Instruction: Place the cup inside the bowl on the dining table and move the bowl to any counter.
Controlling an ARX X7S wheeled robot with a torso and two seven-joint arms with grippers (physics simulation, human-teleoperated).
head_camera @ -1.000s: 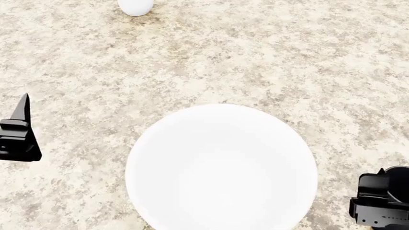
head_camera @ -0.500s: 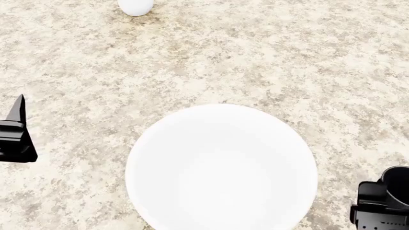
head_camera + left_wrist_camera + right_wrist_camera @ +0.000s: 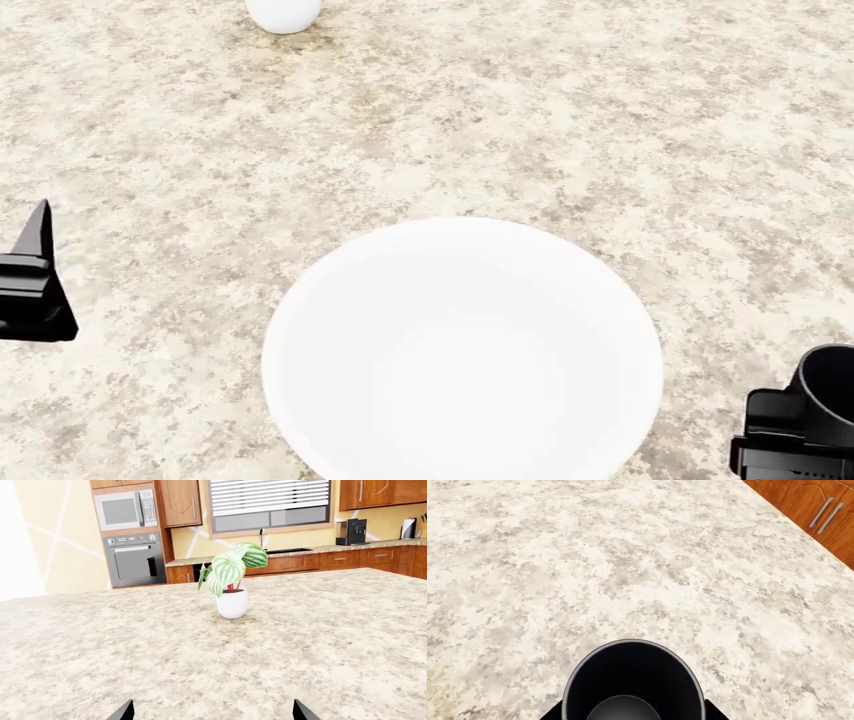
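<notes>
The large white bowl [image 3: 461, 350] sits empty on the pale speckled dining table [image 3: 561, 120], low in the middle of the head view. The black cup [image 3: 632, 680] is upright in my right gripper [image 3: 632, 713], whose fingers [image 3: 714, 712] press its two sides. In the head view this cup [image 3: 830, 385] rises above the right gripper [image 3: 787, 440] just right of the bowl, apart from it. My left gripper [image 3: 212, 714] is open, its fingertips [image 3: 125, 712] wide apart over bare tabletop. It hangs left of the bowl [image 3: 34, 285].
A striped-leaf plant in a small white pot [image 3: 231, 602] stands farther along the table; the pot [image 3: 283, 12] shows at the head view's top edge. Beyond the table run a brown counter [image 3: 313, 550] with a sink, wooden cabinets [image 3: 820, 510] and a wall oven [image 3: 133, 560].
The right gripper has dropped toward the lower edge of the head view, and the cup's rim now shows above it. The left gripper slid slightly left. The bowl has not moved.
</notes>
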